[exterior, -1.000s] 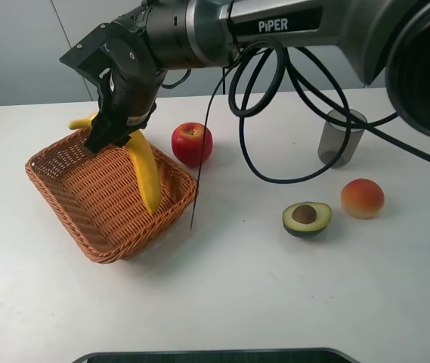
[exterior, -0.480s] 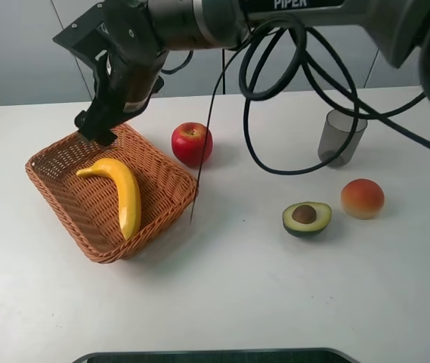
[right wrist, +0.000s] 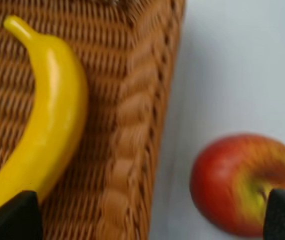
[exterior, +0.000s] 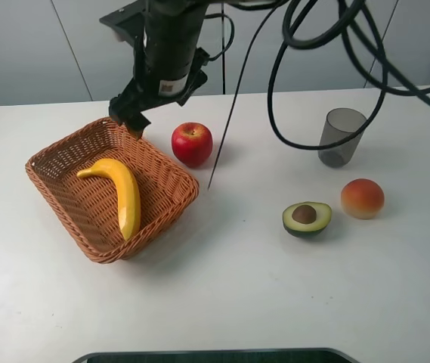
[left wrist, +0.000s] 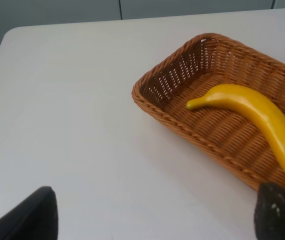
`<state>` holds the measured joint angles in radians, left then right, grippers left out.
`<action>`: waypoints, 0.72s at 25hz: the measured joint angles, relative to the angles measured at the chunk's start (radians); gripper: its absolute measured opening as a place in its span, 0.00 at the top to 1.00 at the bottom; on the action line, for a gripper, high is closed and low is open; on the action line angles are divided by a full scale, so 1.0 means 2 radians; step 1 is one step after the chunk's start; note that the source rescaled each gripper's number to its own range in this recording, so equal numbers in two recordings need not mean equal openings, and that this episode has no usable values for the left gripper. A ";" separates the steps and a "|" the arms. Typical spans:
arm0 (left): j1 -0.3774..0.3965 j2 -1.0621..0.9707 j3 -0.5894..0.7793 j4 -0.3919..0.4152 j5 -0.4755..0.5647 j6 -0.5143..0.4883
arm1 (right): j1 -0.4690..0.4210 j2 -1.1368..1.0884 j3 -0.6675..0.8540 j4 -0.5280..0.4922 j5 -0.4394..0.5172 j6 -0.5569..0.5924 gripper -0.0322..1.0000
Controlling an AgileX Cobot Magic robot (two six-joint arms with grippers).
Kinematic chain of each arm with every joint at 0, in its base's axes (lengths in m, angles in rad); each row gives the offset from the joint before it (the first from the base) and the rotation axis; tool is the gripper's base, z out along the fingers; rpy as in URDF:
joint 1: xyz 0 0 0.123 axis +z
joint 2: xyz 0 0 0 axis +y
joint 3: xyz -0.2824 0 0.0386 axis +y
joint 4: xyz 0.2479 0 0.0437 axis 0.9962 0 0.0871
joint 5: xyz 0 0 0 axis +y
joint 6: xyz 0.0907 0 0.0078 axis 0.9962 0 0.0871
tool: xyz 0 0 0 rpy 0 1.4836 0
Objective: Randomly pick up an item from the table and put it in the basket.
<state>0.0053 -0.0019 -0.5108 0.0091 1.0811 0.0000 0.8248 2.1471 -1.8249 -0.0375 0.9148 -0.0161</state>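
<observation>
Right gripper point(exterior: 129, 123), jaws wide apart and empty, hangs over the far rim of the basket point(exterior: 67, 144), beside the apple point(exterior: 192, 144). Banana point(exterior: 120, 193) lies inside the basket. Risk: if I swing low, I clip the rim and tip it; my dangling cable point(exterior: 226, 113) may nudge the apple.

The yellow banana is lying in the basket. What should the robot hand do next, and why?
Probably pull the right gripper up and away: the long yellow banana lies flat in the orange-brown wicker basket, and the jaws stand open and empty, so the job looks done.
</observation>
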 joint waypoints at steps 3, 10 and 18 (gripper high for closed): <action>0.000 0.000 0.000 0.000 0.000 0.000 | -0.023 -0.029 0.008 0.002 0.033 0.021 0.08; 0.000 0.000 0.000 0.000 0.000 0.000 | -0.087 -0.104 0.113 0.008 0.054 0.054 0.08; 0.000 0.000 0.000 0.000 0.000 0.000 | -0.184 -0.213 0.259 0.013 0.041 0.081 0.08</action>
<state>0.0053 -0.0019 -0.5108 0.0091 1.0811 0.0000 0.4569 1.7206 -1.3076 -0.0118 0.9977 0.1461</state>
